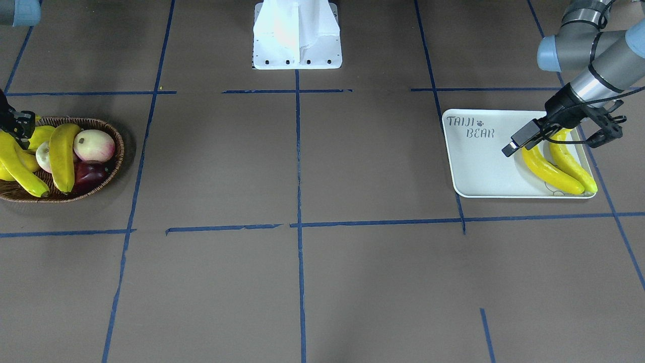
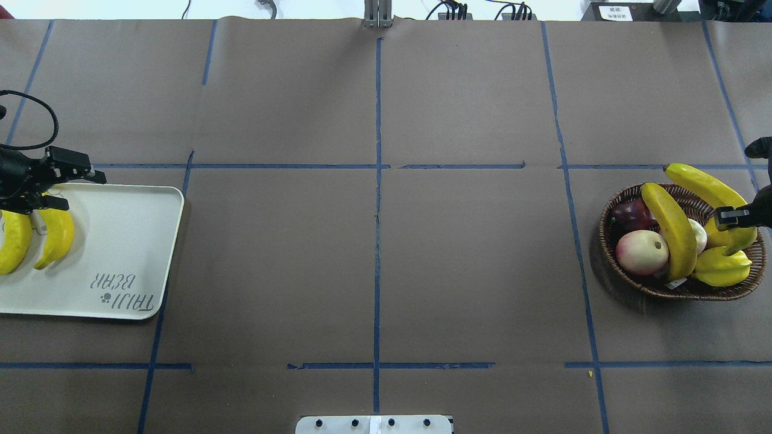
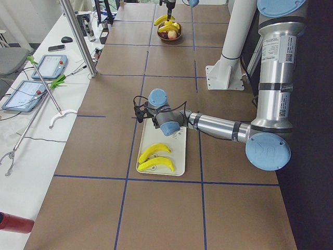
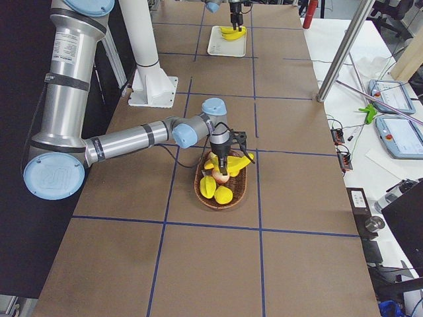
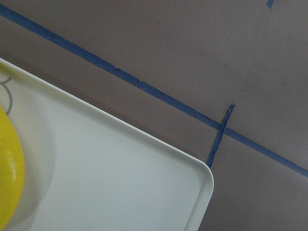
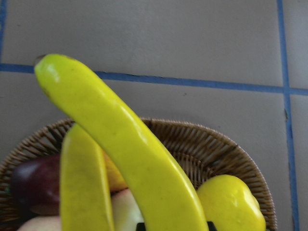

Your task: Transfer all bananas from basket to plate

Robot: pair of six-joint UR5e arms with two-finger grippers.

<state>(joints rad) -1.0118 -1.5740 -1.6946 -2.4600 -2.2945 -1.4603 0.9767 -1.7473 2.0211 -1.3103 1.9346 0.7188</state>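
Observation:
Two bananas (image 2: 57, 234) (image 2: 15, 241) lie side by side on the off-white "TAIJI BEAR" plate (image 2: 120, 241) at the table's left end. My left gripper (image 2: 81, 193) hovers open over their far tips and holds nothing. The wicker basket (image 2: 621, 274) stands at the right end. My right gripper (image 2: 733, 217) is shut on a banana (image 2: 702, 184) whose far end sticks up over the basket's rim; the right wrist view (image 6: 134, 159) shows it close up. Another banana (image 2: 669, 232) lies across the fruit in the basket.
The basket also holds a peach (image 2: 641, 252), a dark red fruit (image 2: 630, 212) and a yellow starfruit (image 2: 721, 268). The robot's white base mount (image 1: 297, 35) sits at the near-centre edge. Blue tape lines (image 2: 377, 181) cross the brown table cover.

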